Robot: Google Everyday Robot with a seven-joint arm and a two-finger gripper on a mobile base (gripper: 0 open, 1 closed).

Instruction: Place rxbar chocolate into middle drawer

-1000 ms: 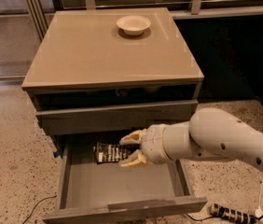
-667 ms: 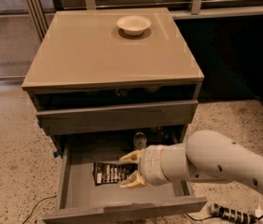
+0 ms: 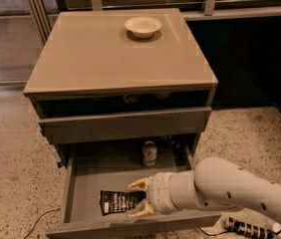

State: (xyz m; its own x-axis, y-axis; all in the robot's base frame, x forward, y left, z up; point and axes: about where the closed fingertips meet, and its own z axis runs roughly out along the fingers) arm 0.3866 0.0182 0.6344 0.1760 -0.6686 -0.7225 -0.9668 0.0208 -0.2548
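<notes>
Looking down into the open middle drawer (image 3: 83,183), I see the rxbar chocolate (image 3: 118,202) flat on its floor near the front, long axis left-right along the front panel, black wrapper with white lettering, pincer (image 3: 139,198) closed on its right end.

Dim, warm overhead light gives the cabinet top (image 3: 120,54) a soft sheen; the gripper (image 3: 131,199) sits near the front in the shadowed middle drawer (image 3: 67,195).
</notes>
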